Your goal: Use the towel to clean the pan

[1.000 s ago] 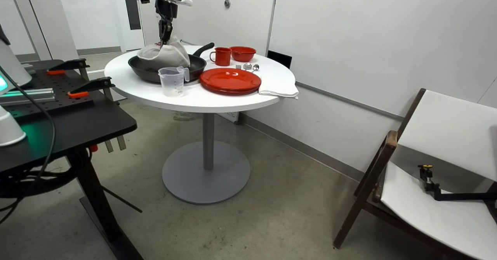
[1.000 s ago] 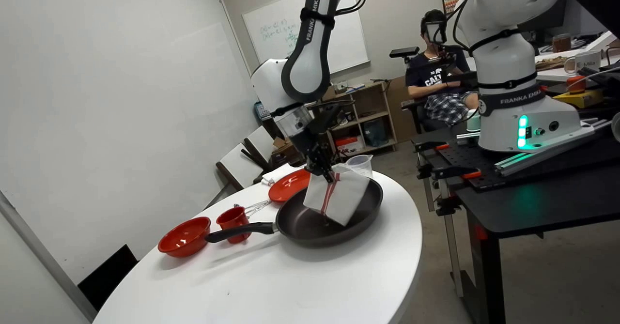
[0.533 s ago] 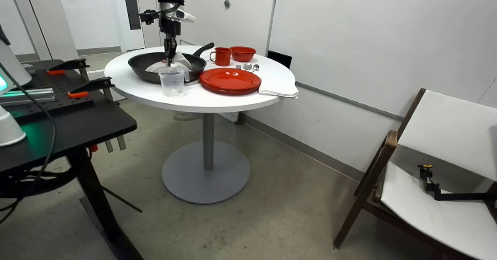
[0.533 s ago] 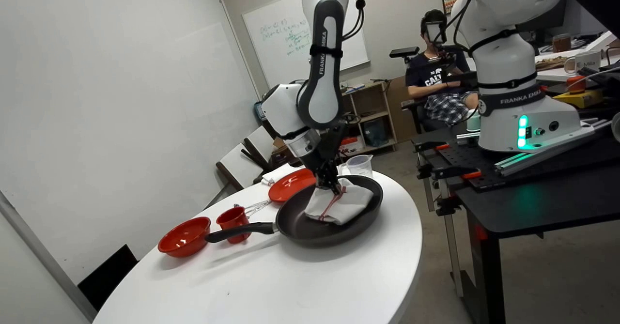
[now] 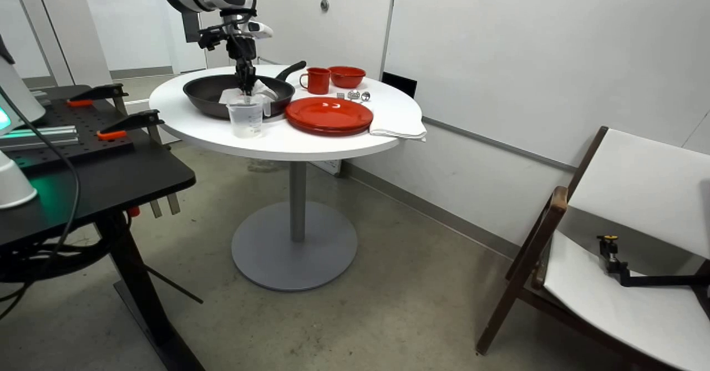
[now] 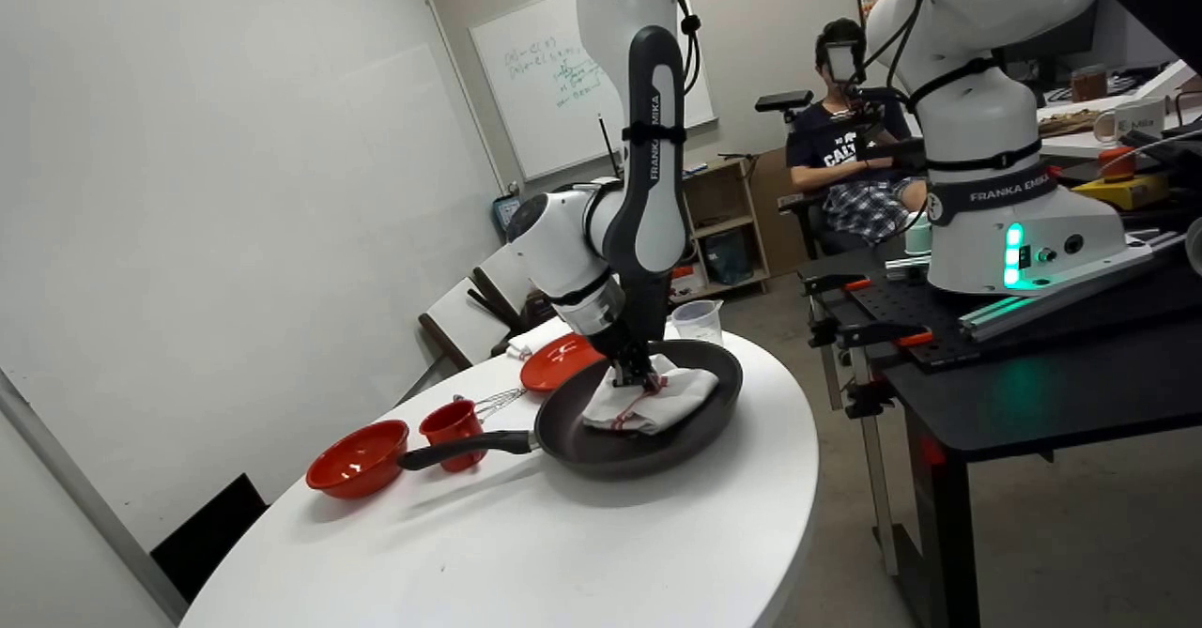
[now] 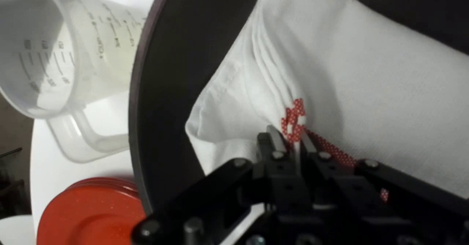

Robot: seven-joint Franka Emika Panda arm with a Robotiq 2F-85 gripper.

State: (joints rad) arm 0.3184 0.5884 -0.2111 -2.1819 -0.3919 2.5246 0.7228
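Observation:
The pan (image 6: 568, 426) is wide, black and shallow, with a long black handle, and sits on the round white table in both exterior views. It also shows in the wrist view (image 7: 165, 73). The towel (image 6: 671, 403) is white with red stripes and lies folded and bunched inside the pan. In the wrist view the towel (image 7: 373, 69) spreads over much of the pan's inside. My gripper (image 7: 289, 137) is shut on a pinched fold of the towel at its red stripe, low inside the pan. In an exterior view the measuring cup partly hides the towel (image 5: 229, 96).
A clear measuring cup (image 5: 246, 120) stands close beside the pan. Stacked red plates (image 5: 328, 113) lie beside it, with a folded white cloth (image 5: 399, 126) at the table edge. A red mug (image 5: 318, 81), a red bowl (image 5: 347, 76) and a whisk (image 6: 500, 402) are near the handle side.
The gripper has moved down into the pan with the towel and tilted. The towel, earlier hanging at a slant above the pan, now lies flatter inside it. The pan has stayed in place.

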